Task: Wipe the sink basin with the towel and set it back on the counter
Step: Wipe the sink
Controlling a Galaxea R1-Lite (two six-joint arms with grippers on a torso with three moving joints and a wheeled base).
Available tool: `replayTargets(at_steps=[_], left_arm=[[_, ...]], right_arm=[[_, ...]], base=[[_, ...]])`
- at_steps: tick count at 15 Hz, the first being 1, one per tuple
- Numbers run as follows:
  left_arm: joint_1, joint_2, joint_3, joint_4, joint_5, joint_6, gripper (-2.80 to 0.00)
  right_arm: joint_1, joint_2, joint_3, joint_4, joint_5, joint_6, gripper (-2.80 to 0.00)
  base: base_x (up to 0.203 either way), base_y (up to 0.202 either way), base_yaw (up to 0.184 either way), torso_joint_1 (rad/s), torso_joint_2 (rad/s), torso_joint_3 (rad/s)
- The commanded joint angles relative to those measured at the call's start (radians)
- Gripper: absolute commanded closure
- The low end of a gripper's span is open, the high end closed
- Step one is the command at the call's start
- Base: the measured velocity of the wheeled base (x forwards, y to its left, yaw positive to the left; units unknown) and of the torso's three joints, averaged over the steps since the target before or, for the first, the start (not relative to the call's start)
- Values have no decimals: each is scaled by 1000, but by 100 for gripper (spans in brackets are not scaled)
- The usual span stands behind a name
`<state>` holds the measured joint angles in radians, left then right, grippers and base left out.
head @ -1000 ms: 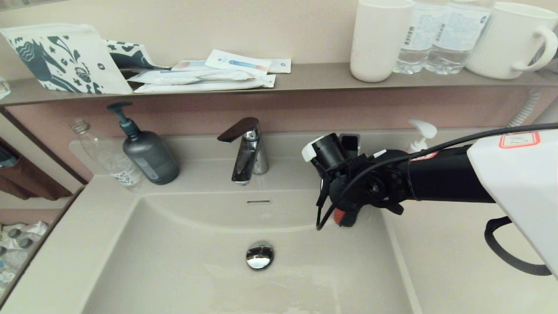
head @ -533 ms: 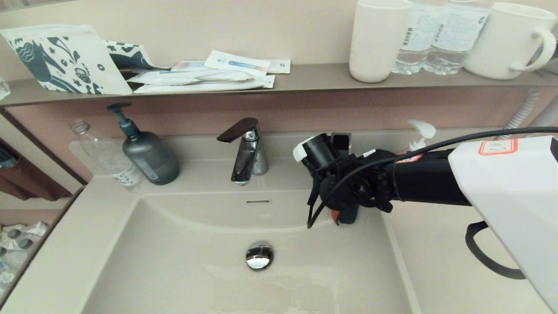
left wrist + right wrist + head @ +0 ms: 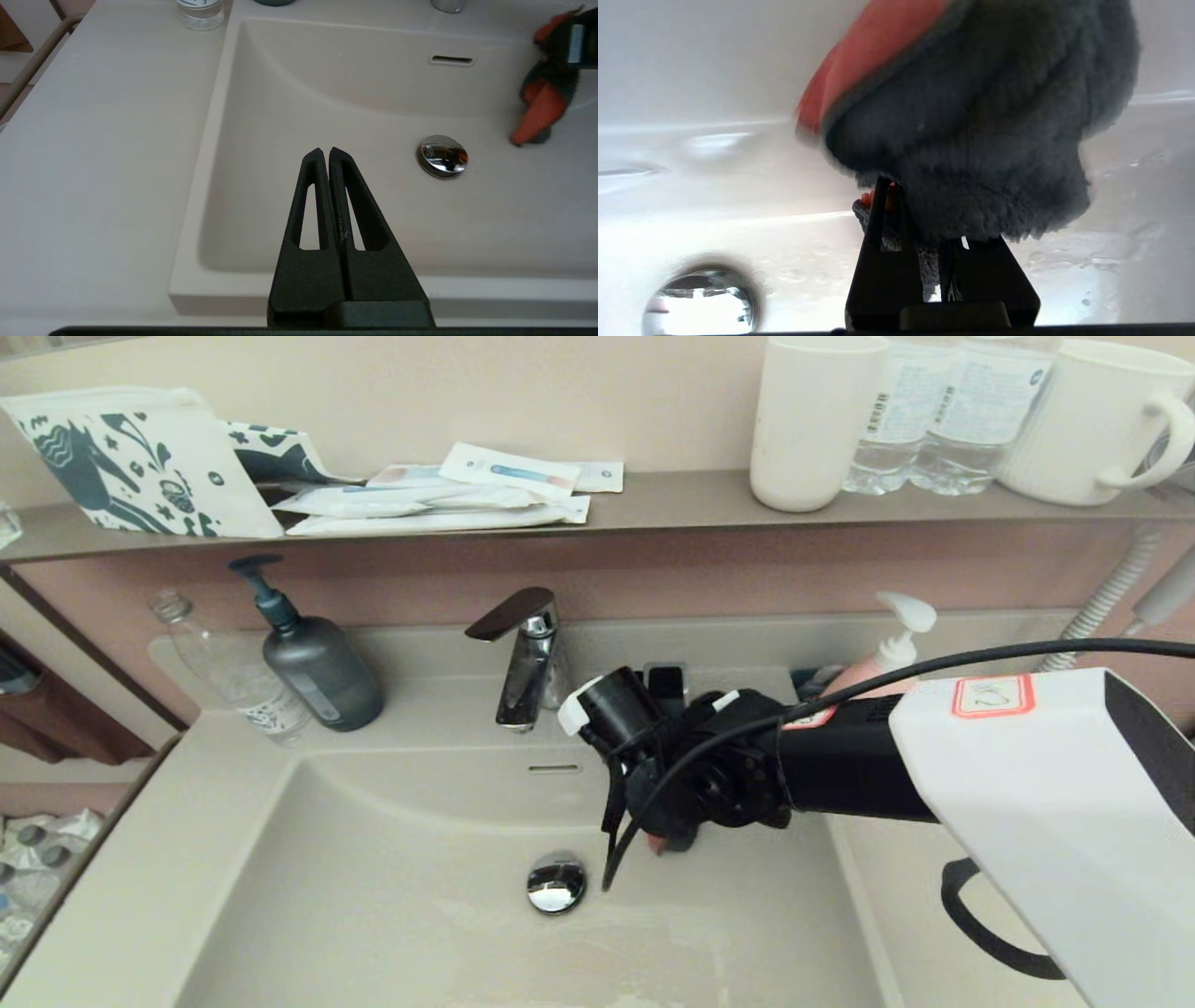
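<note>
**Towel pinched and low in the basin, close to the drain**

Your right gripper point(image 3: 920, 224) has its jaws closed on the towel point(image 3: 971, 116), which bunches beyond them with the charcoal face towards the wrist camera and a coral edge showing at one side. Gripping it as a wad makes sense: the loose pile can drag over the sink basin point(image 3: 373, 896) while the fingers keep clear of the hard surface.

The head view tells you where the work is. The right arm reaches in from the right, over the basin's right side, and the wrist hides nearly all of the cloth; only a scrap of coral peeks out beneath it, near the drain plug point(image 3: 555, 882). From there you cannot judge whether the towel touches the surface.

The left wrist view fills part of that gap. It shows the towel hanging as a coral and dark bundle at the far side of the basin, just beside the drain plug, its lower tip seemingly at or near the basin floor. The right wrist view adds water droplets on the basin floor near the plug.

Your left gripper point(image 3: 324, 156) is idle above the basin's near edge, jaws pressed together on nothing. The desk point(image 3: 934, 896) to the right of the basin has bare room for the towel's return.
</note>
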<state>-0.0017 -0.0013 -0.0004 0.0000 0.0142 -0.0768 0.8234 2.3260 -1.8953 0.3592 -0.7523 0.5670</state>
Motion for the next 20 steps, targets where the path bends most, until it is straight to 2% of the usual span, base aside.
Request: replayTargets(at_steps=[1,6,12,16,20], left_arm=[[0,1,-1,0,1,0,0],[0,1,0,0,0,0,0],[0,1,-1,0,0,0,0],[0,1,0,0,0,-1,0],[0,1,0,0,0,0,0]], right_arm=[[-22,-5,0,-6,-16,2,0],[-111,-85,4,33,-15,5,0],[-164,-142,41,95,-15,35,0],[-156,-122,28,91,-14,42,0],[-88,-46,-63,90,-9,39,0]], base=[[0,0,0,0,0,0],[0,0,0,0,0,0],[0,0,0,6,3,-1],[0,0,0,0,0,0],[0,0,0,0,0,0]])
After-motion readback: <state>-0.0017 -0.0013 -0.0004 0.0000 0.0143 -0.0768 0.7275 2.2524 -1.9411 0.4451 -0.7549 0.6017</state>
